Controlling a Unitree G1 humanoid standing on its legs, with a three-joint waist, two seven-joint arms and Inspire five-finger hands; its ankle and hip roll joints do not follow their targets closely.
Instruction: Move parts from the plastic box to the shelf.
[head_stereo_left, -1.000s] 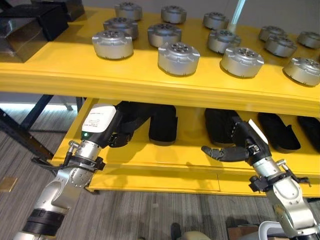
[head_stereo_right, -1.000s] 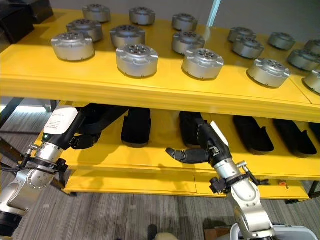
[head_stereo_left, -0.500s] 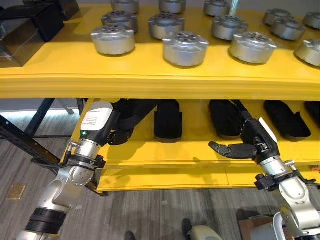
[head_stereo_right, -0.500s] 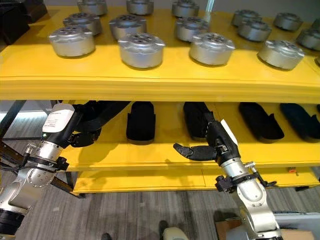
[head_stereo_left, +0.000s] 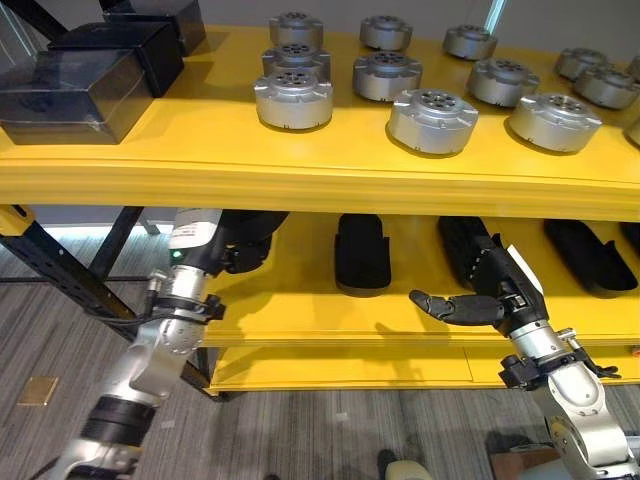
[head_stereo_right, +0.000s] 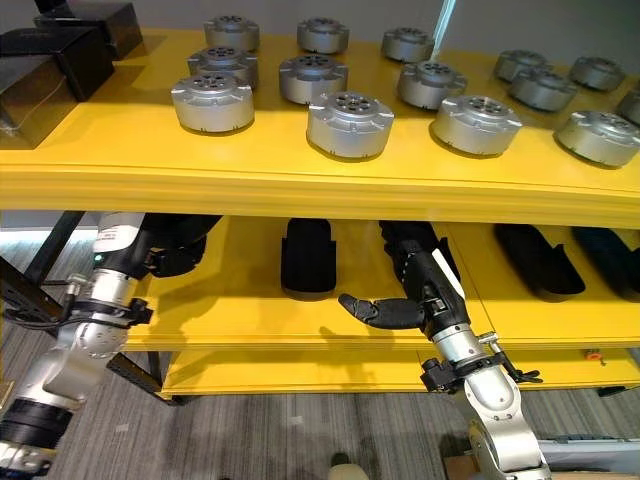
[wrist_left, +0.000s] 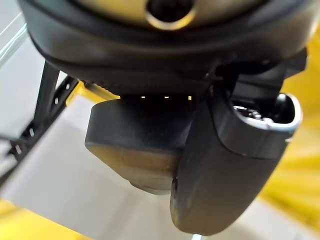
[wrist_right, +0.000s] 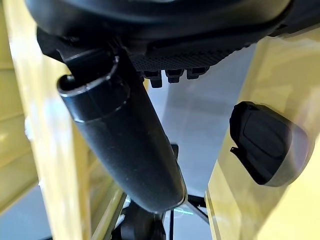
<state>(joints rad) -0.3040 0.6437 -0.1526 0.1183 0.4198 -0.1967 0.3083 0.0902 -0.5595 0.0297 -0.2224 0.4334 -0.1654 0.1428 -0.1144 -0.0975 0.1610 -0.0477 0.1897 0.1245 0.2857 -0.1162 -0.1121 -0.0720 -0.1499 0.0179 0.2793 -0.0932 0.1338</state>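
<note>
Several black moulded parts lie side by side on the lower yellow shelf (head_stereo_left: 300, 315): the leftmost black part (head_stereo_left: 362, 250), a second black part (head_stereo_left: 462, 245) and a third (head_stereo_left: 590, 255). My left hand (head_stereo_left: 245, 240) reaches in under the upper shelf, left of the leftmost part and apart from it; its fingers are hidden in shadow. My right hand (head_stereo_left: 472, 305) hovers at the lower shelf's front, in front of the second part, open with the thumb pointing left and nothing in it. In the right wrist view, a black part (wrist_right: 260, 142) lies past the thumb (wrist_right: 130, 150).
Several round silver parts (head_stereo_left: 433, 120) stand on the upper yellow shelf (head_stereo_left: 300, 178). Dark boxes (head_stereo_left: 85, 70) sit at its far left end. A black frame strut (head_stereo_left: 70, 275) slants down at the left, over grey floor (head_stereo_left: 330, 430).
The whole view has shifted, so the camera moved. The left hand now lies farther left of the leftmost black part than before. The right hand has moved a little left but keeps its pose.
</note>
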